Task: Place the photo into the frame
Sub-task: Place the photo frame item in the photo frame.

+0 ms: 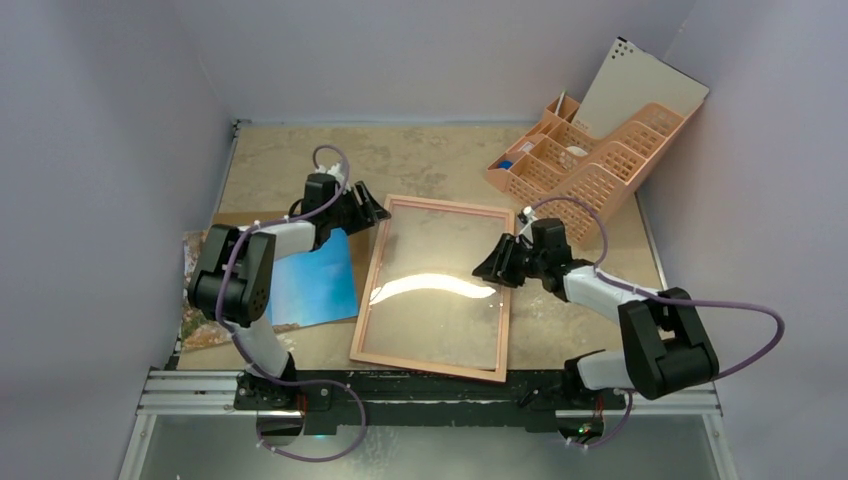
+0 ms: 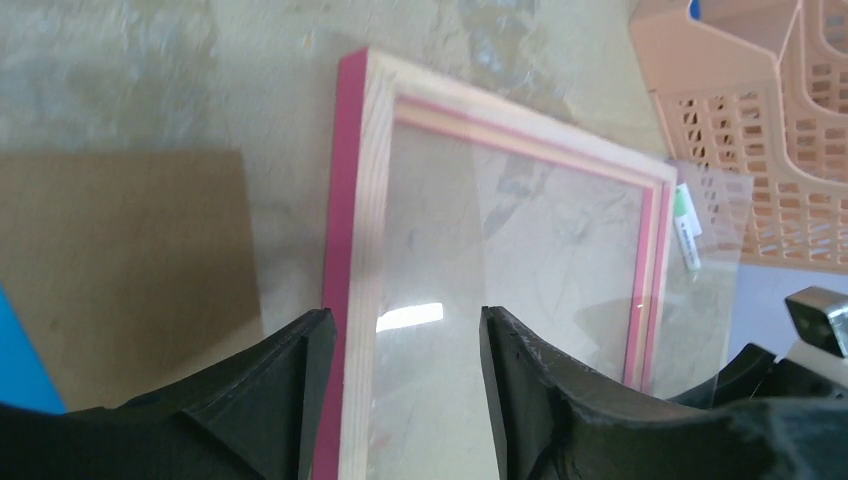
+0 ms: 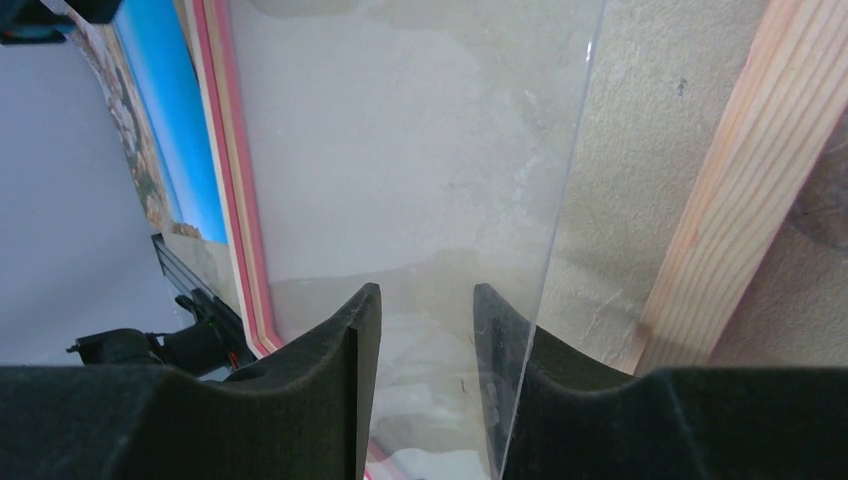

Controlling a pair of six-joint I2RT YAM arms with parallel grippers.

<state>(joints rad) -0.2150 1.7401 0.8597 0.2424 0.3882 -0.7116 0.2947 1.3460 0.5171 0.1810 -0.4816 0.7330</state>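
The frame [image 1: 432, 290] lies flat mid-table with its pale wood reverse up and a clear sheet [image 1: 440, 275] over its opening, the sheet's right edge raised. The photo [image 1: 312, 280], blue side up, lies left of the frame, partly under the left arm. My left gripper [image 1: 365, 212] is open at the frame's far-left corner. In the left wrist view it [image 2: 405, 390] straddles the pink-edged left rail [image 2: 360, 200]. My right gripper [image 1: 495, 268] is open over the frame's right side. In the right wrist view it [image 3: 425, 390] is at the clear sheet's edge [image 3: 560, 200], which crosses one finger [image 3: 500, 380].
A brown backing board [image 1: 225, 222] lies under the photo at the left and also shows in the left wrist view [image 2: 130, 260]. A peach desk organiser [image 1: 590, 160] with a leaning board stands at the back right. The frame's right rail [image 3: 740, 180] shows beside the right gripper.
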